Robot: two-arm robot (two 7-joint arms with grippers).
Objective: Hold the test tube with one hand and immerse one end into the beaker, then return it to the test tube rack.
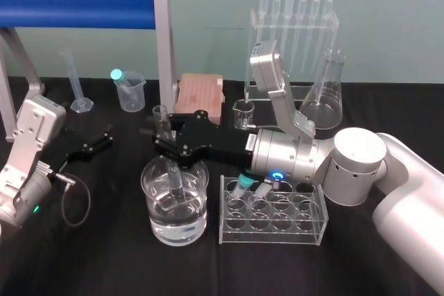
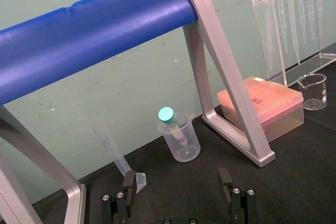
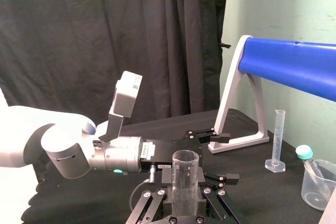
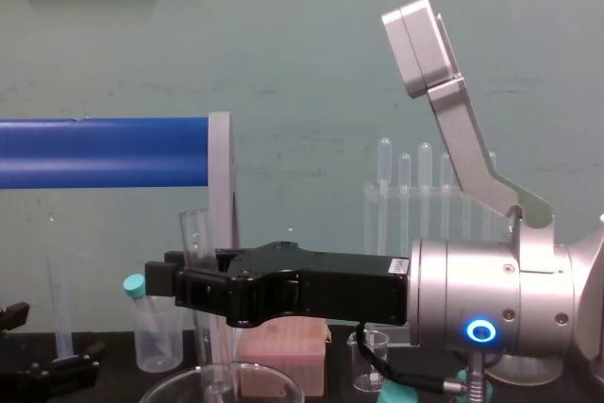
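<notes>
1. From the head we see the right gripper [image 1: 166,149] squeezing the test tube [image 1: 175,179], low end down inside the beaker [image 1: 154,221] of water [image 1: 179,227].
2. Our right wrist view shows the tube's open top.
3. The left gripper [image 2: 176,179] sits open, far left.
4. The rack [image 1: 274,238] holds a teal-capped tube [image 1: 243,184].

test tube [image 1: 161,121]: clear glass, smooth and shiny
beaker [image 1: 156,218]: clear glass too, thin glossy wall
right gripper [image 1: 165,142]: matt black, hard finish
rack [image 1: 272,236]: see-through glossy plastic, acrylic look
table [image 1: 104,261]: matt black cloth
bar [image 1: 76,5], 11 o'clock: smooth blue with a glossy sheen
legs [image 1: 161,46] of it: bare grey metal, dull satin
right arm [image 1: 409,192]: smooth pale shell, satin
</notes>
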